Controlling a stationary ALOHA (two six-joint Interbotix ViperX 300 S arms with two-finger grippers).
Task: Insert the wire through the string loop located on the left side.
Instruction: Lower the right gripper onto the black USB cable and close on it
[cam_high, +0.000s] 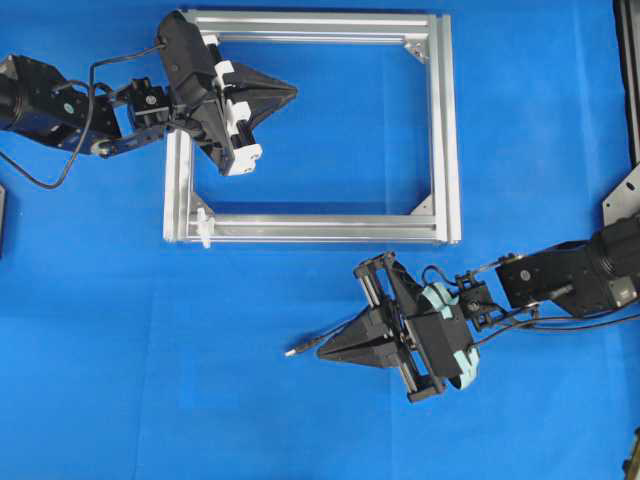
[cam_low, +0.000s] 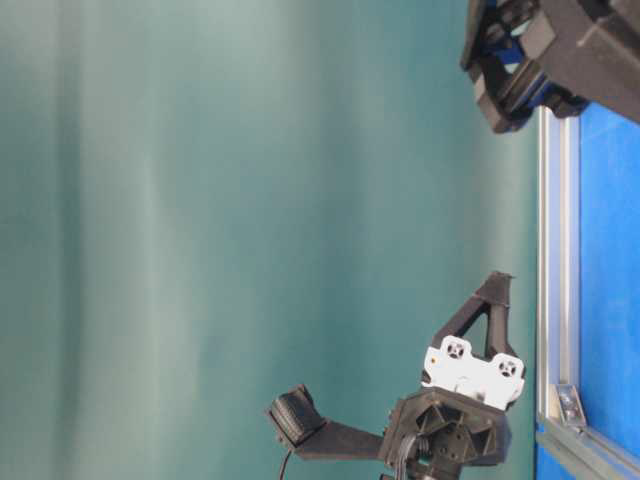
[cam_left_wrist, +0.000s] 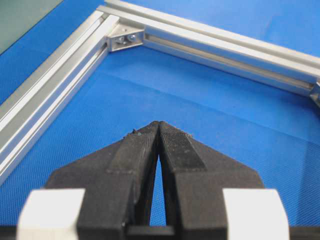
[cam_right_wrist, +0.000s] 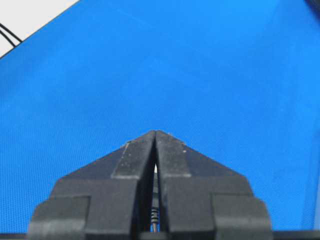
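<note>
Blue cloth (cam_high: 300, 420) is spread under everything overhead, the silver frame (cam_high: 445, 130) lying on it; the wire (cam_high: 300, 350) is seen beside the right gripper (cam_high: 325, 350), plug tip pointing left, while the string loop (cam_high: 204, 222) sits at the frame's lower-left corner. Left gripper (cam_left_wrist: 158, 125) jaws are pressed together, empty. Right jaws are likewise together; the thin wire could be missed or pushed aside.

Overhead view straight down; sideways-turned table-level view; both sharing the aluminium frame (cam_high: 440, 130); close wrist views.
</note>
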